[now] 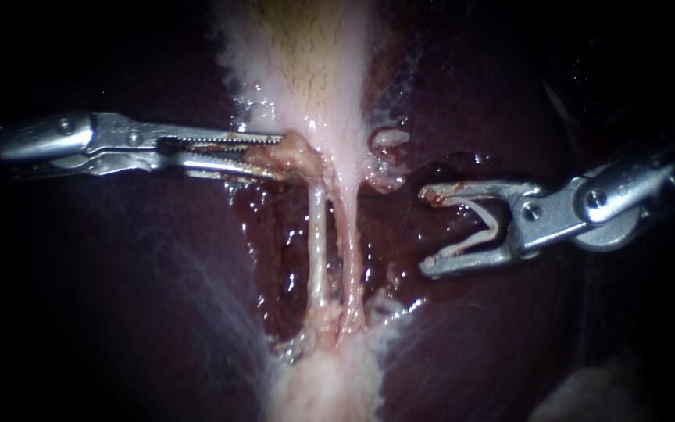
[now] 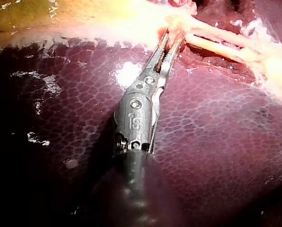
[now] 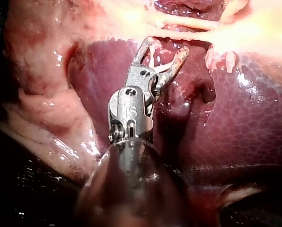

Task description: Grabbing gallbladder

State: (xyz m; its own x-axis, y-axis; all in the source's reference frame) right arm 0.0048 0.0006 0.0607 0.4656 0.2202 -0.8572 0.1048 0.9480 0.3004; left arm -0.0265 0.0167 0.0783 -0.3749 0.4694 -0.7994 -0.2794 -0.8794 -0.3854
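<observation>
The pale gallbladder (image 1: 306, 62) hangs down the middle of the endoscope view and narrows into two thin tubes (image 1: 318, 242) over a raw red bed. My left instrument (image 1: 279, 156) comes in from the left, and its long toothed jaws are shut on reddish tissue at the gallbladder's narrow lower end. The left wrist view shows those jaws (image 2: 171, 35) close together with tissue pinched at their tips. My right instrument (image 1: 429, 230) lies to the right of the tubes with its jaws wide open, holding a white V-shaped clip. In its own wrist view the open jaws (image 3: 165, 47) hover just short of the pale tissue.
Dark red liver (image 1: 158, 312) lies on both sides of the gallbladder and under both shafts (image 2: 216, 142). In the right wrist view a pale pink fold of tissue (image 3: 41, 104) lies beside the right instrument. More pale tissue (image 1: 330, 383) joins the tubes' lower ends.
</observation>
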